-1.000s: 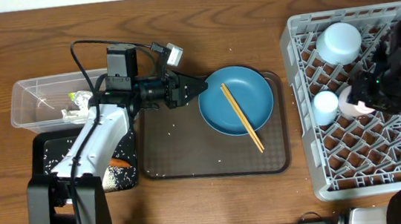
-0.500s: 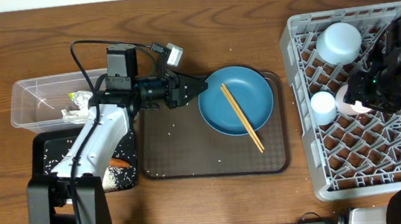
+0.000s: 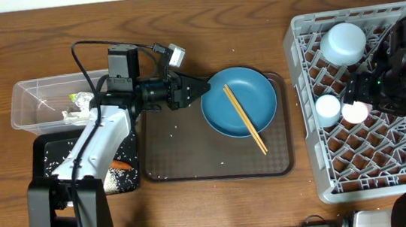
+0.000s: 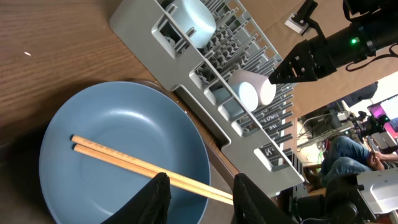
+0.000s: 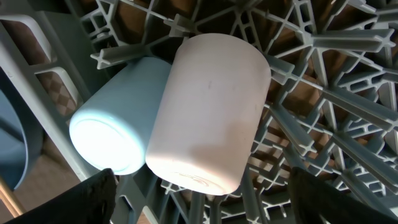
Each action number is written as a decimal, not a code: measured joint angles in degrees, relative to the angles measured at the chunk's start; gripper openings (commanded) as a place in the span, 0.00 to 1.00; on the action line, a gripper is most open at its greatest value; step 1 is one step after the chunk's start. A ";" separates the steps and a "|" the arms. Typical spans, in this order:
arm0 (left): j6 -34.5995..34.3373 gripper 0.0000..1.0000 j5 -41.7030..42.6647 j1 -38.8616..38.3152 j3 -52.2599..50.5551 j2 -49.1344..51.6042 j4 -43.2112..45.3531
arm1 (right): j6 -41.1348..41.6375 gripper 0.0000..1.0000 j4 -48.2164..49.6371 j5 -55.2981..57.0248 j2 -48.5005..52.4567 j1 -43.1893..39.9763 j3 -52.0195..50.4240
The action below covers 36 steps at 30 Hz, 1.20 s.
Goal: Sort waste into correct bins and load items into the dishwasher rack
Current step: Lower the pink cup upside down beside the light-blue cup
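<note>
The big grey dishwasher rack [image 3: 309, 155] sits on the right side of the table. Inside it, near the back, a light-blue bowl [image 3: 344, 42] sits upside down. The right gripper [image 3: 367, 92] hangs over the rack. Its two jaws are spread wide, and it holds nothing. Just under it, the small pink cup [image 5: 208, 112] rests in the rack. The small light-blue cup [image 5: 121, 130] is right beside it, and the two cups touch.

In the middle of the table lies a brown serving tray [image 3: 193, 160]. A few white rice grains are scattered on it. The dark-blue plate [image 3: 254, 93] sits on the tray's back right part. The wooden chopsticks [image 3: 245, 119] lie across the plate, side by side, and their ends stick out past its front edge.

The left gripper [image 3: 202, 87] is at the left rim of the plate. Its jaws are a little way apart, and nothing is pinched between them.

On the left stands the clear tub [image 3: 28, 102] with the crumpled snack wrapper [image 3: 80, 105] inside. Just in front of it is the black tray [image 3: 49, 156]. It holds the small orange carrot [image 3: 121, 166] and a pile of white rice [image 3: 119, 181].
</note>
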 measured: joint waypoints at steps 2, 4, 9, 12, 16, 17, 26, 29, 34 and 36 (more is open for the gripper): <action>0.02 0.36 0.00 0.00 0.00 0.00 0.00 | 0.00 0.84 -0.57 0.00 0.00 0.00 0.00; 0.00 0.36 0.00 0.00 0.00 0.00 0.00 | 0.00 0.82 -1.46 -0.02 0.00 0.00 0.00; 0.00 0.36 -0.02 0.00 0.00 0.00 0.00 | 0.00 0.82 -2.80 0.15 0.00 0.35 -0.26; 0.00 0.36 -0.02 0.00 0.00 0.00 -0.02 | 0.00 0.82 -1.75 0.39 0.00 1.14 -1.33; 0.00 0.36 -0.11 0.00 0.00 0.00 -0.07 | 0.35 0.82 1.20 0.39 0.00 1.66 -5.01; 0.00 0.36 -0.17 0.00 0.00 0.00 -0.09 | 0.50 0.81 2.34 0.46 0.00 1.66 -6.01; 0.00 0.36 -0.20 0.00 0.00 0.00 -0.11 | 1.49 0.54 5.03 0.83 0.07 1.64 -7.80; 0.02 0.36 -0.20 0.00 0.00 0.00 -0.11 | 2.03 0.52 4.83 1.07 0.07 1.62 -7.91; 0.00 0.36 -0.20 0.00 0.00 0.00 -0.11 | 2.05 0.44 4.68 1.11 0.07 1.62 -7.93; 0.00 0.36 -0.20 0.00 0.00 0.00 -0.11 | 2.03 0.40 4.13 1.07 0.07 1.62 -7.67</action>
